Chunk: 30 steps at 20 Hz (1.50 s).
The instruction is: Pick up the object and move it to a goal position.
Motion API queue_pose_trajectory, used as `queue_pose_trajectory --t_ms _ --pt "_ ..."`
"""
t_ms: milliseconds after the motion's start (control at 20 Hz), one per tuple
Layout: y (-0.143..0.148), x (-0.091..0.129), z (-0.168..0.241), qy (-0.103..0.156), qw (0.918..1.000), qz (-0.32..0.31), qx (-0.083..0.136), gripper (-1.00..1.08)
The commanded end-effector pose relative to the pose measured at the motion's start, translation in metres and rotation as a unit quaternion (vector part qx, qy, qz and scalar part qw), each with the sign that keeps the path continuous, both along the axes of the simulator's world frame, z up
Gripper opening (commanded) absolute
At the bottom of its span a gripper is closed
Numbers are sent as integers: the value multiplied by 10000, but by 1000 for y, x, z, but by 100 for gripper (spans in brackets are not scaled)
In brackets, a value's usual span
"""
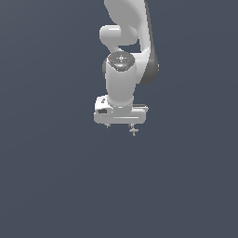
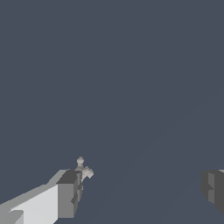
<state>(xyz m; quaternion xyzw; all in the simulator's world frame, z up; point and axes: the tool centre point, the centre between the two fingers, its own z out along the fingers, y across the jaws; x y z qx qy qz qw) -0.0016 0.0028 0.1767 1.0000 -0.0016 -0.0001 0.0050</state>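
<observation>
The object [image 1: 134,132] is a tiny pale grey spiky cross on the dark floor. It sits right at the tip of the finger on the exterior view's right, under the white hand. My gripper [image 1: 120,125] is open, its two short grey fingertips spread wide with nothing between them. In the wrist view the object [image 2: 83,169] pokes out beside one finger [image 2: 68,192], touching or nearly touching it; I cannot tell which. The other finger [image 2: 214,188] stands far off across the gap, and my gripper [image 2: 140,190] holds nothing.
A flat dark grey-blue floor [image 1: 56,176] stretches all around. The white arm [image 1: 123,42] rises above the hand in the exterior view. No other objects and no goal marker show.
</observation>
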Motion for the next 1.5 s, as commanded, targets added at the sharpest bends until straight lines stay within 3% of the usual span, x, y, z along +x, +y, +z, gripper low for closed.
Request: queue_pose_trajectory --t_ms 0,850,1450 --pt "0 0 0 0 10000 0 0 100" --pt "11 -3 -12 73 9998 196 -15 100" --pt "53 -41 -69 38 9924 1231 4 100"
